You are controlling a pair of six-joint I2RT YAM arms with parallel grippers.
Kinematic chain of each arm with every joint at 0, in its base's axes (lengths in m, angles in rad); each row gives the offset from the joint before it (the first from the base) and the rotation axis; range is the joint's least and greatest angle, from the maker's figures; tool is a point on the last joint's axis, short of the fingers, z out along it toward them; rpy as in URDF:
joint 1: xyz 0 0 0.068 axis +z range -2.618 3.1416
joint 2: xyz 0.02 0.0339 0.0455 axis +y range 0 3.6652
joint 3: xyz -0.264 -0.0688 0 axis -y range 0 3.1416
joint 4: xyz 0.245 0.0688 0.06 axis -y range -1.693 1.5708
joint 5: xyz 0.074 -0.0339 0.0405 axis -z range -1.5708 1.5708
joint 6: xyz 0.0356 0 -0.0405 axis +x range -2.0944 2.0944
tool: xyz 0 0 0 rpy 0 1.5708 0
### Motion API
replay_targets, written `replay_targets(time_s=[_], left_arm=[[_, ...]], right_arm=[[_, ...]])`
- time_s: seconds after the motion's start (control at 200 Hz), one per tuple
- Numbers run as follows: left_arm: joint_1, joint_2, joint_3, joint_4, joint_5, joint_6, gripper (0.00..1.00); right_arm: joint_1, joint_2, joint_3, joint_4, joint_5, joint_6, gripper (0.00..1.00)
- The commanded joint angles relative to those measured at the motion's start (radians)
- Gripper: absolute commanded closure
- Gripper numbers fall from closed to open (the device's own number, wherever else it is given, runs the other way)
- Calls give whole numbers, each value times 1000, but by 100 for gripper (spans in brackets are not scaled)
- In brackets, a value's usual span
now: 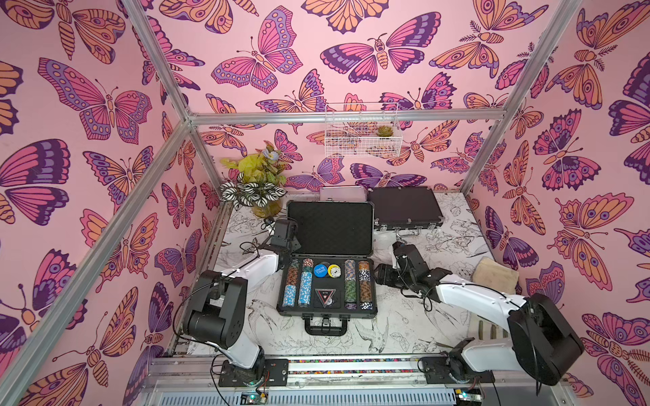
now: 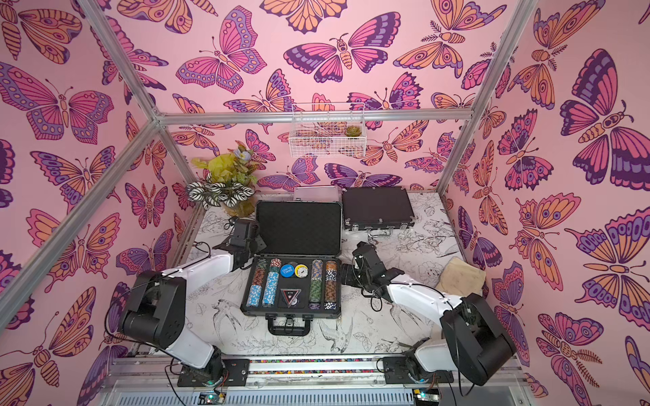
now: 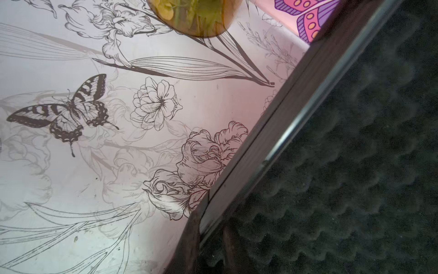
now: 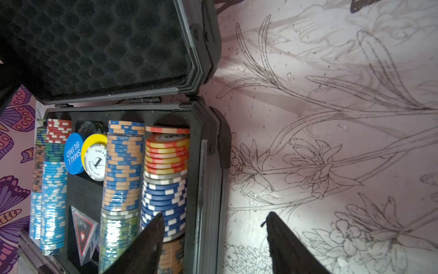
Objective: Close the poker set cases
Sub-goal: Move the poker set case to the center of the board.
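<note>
The large black ribbed case (image 1: 330, 226) (image 2: 299, 226) lies open mid-table, its foam-lined lid upright and coloured chips (image 4: 123, 166) in its base. My left gripper (image 1: 288, 230) (image 3: 211, 237) is shut on the lid's left rim (image 3: 272, 132), one finger outside and one on the foam. My right gripper (image 1: 378, 277) (image 4: 214, 215) is open and straddles the base's right wall (image 4: 208, 189), one finger over the chips and one over the table. The medium black silver-trimmed case (image 1: 404, 207) (image 2: 376, 205) lies closed at the back right. The small silver case (image 1: 343, 192) (image 2: 316, 192) sits behind the lid, looking closed.
A potted plant in an amber vase (image 1: 262, 197) (image 3: 194, 19) stands just left of the lid at the back. A beige cloth (image 1: 496, 276) lies at the right edge. A white wire basket (image 1: 362, 135) hangs on the back wall.
</note>
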Motion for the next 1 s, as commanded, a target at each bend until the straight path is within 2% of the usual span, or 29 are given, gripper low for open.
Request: replay_targets(time_s=[0.0,0.12,0.261,0.446,0.561,0.992], left_arm=[[-72,52,16,-89,122,-153,83],[-80,67,27,-102,121,-144,82],[-80,69,25,-108,120,-125,81],[-81,57,26,-116,119,-116,81],[-81,47,26,-125,111,-107,81],[-81,29,29,-130,107,-84,80]], right_arm=[[-23,-29,-10,-10,6,-7,31],[-37,-41,12,-15,41,-25,31],[-37,-15,56,18,112,-62,40],[-38,111,175,42,205,-115,45],[-40,174,234,44,247,-129,54],[-57,297,329,21,266,-168,54]])
